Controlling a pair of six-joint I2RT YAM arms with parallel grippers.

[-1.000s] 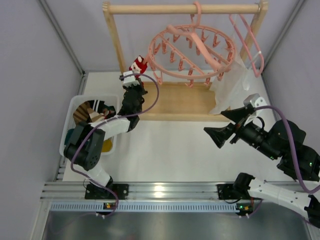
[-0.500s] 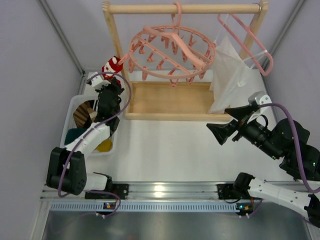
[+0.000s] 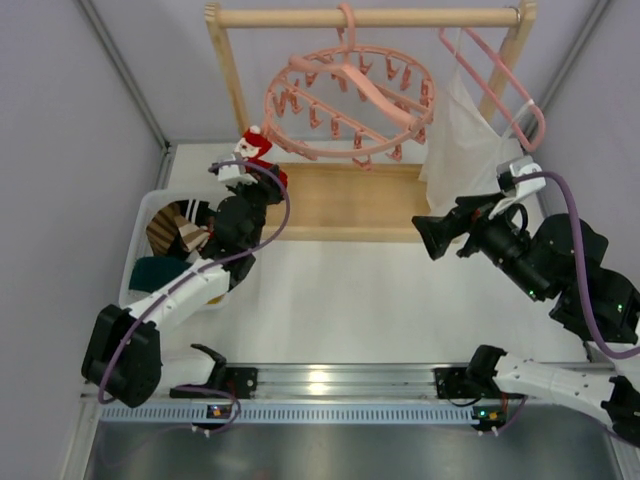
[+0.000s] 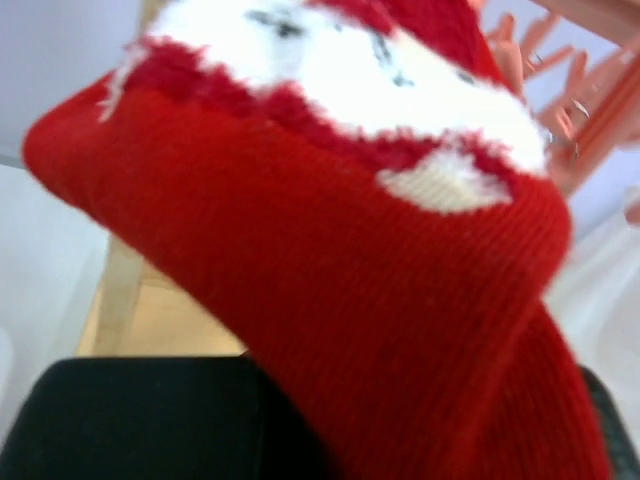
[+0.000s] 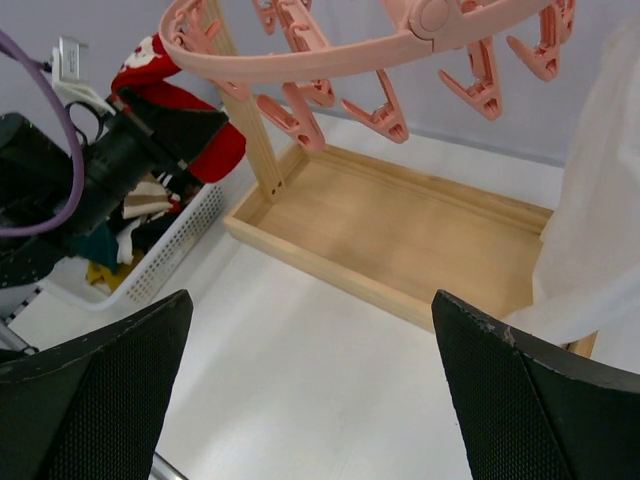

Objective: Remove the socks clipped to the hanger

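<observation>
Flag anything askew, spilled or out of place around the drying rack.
The round clip hanger looks tilted rather than level where its hook hangs on the wooden rod, and its clips dangle at mixed angles. The left gripper holds the red sock. Nothing looks spilled or damaged.

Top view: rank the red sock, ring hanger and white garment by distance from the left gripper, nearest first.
1. Red sock: in the left gripper's jaws.
2. Ring hanger: hanging up and to the right.
3. White garment: far right, beyond the ring hanger.
</observation>
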